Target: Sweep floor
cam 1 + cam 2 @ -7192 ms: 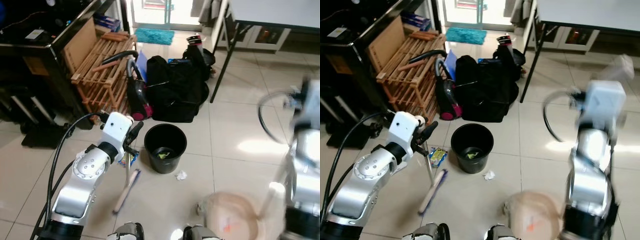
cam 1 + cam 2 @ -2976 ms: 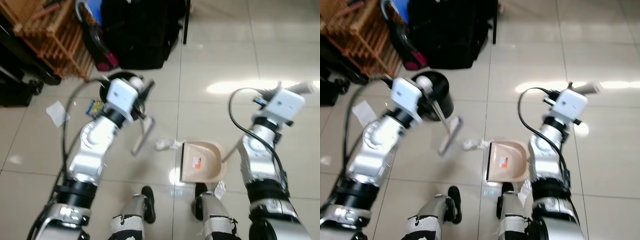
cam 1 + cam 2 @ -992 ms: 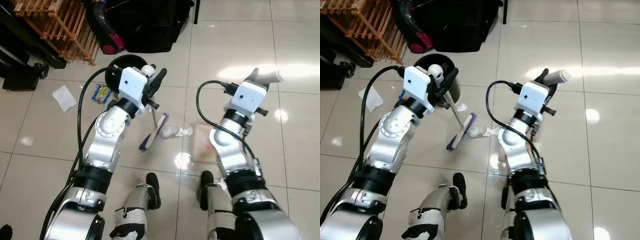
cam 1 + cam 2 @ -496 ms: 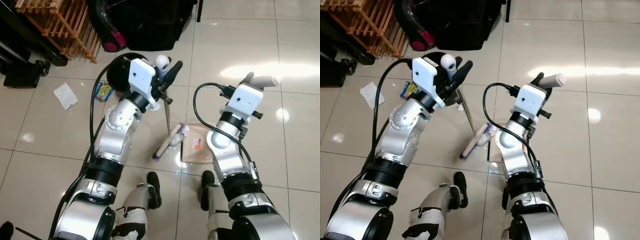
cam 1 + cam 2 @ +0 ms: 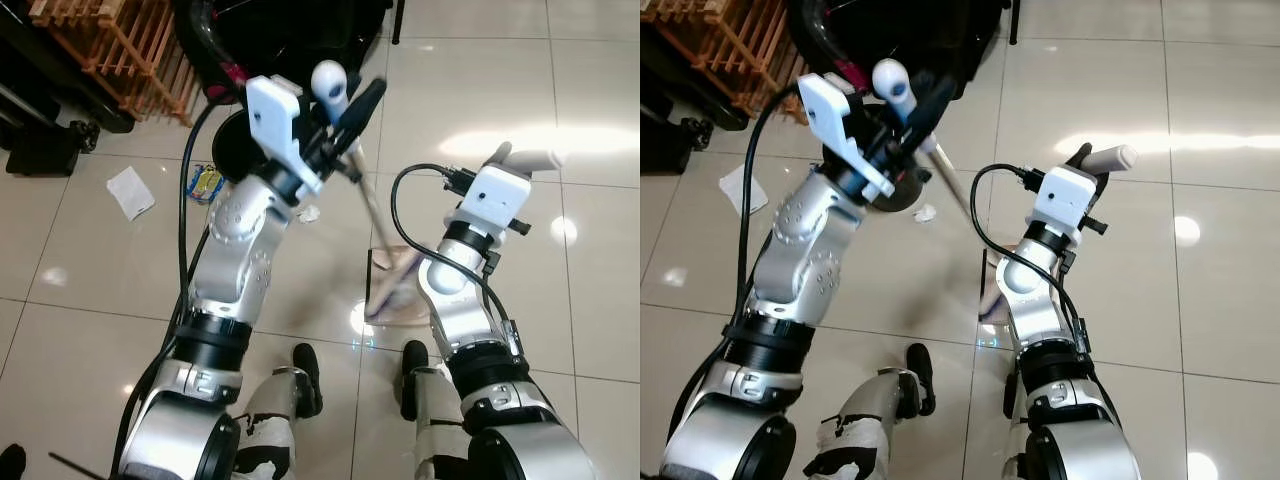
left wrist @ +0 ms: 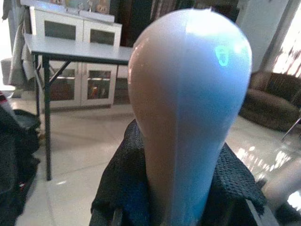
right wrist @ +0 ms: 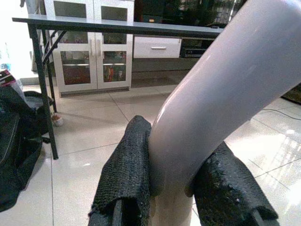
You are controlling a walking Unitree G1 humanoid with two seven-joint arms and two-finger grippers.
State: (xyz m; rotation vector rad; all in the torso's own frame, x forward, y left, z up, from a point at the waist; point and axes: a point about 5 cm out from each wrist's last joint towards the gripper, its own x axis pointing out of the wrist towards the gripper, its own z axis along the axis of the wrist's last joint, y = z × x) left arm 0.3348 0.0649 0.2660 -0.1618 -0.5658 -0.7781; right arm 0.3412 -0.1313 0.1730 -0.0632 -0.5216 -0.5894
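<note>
1. Broom (image 5: 366, 200): slanted across the floor, bristle head (image 5: 390, 290) resting in the dustpan (image 5: 400, 300) between the robot's arms
2. Left tool (image 5: 335, 125): clenched round the broom's rounded grip, raised high
3. Right tool (image 5: 1090, 165): clamped on the dustpan handle (image 5: 1108, 158), pan flat on the tiles
4. Loose litter: paper scrap (image 5: 308, 213) beside the black bin (image 5: 228, 160); flat paper (image 5: 129, 192) and wrapper (image 5: 203, 183) lie further left
5. Step judged: sweeping debris into the pan
6. Next move calls for drawing the broom back out to reach the remaining scraps
</note>
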